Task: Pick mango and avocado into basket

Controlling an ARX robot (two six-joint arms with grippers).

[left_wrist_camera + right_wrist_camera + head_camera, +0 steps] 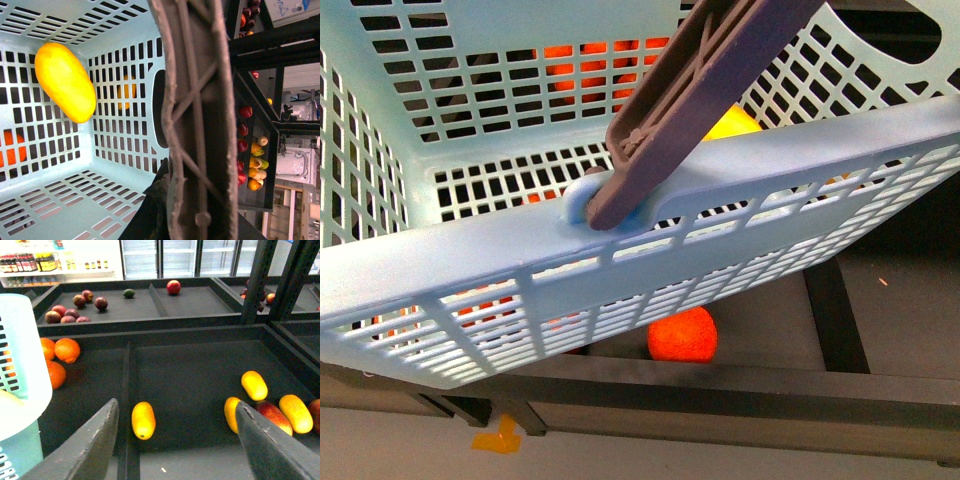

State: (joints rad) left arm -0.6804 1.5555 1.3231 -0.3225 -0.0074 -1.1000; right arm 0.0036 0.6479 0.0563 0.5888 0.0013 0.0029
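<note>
The turquoise basket (pixel 470 270) hangs tilted, close to the front camera. My left gripper (pixel 182 212) is shut on its brown handle (pixel 195 115). One yellow mango (pixel 65 80) lies inside against the lattice wall and also peeks out behind the handle (pixel 732 122). My right gripper (pixel 177 440) is open and empty above a dark bin. A loose mango (pixel 143 420) lies near its left finger (pixel 95 440), and several more (pixel 254 385) lie by the right one. A small dark green avocado (pixel 129 293) sits in the far tray.
Oranges (pixel 66 350) lie beside the basket's corner (pixel 20 370), and one orange (pixel 682 335) shows under it. Dark red fruits (pixel 75 310) and a red apple (pixel 173 287) share the far tray. Raised dividers (pixel 125 390) and black shelf posts (pixel 257 280) split the bins.
</note>
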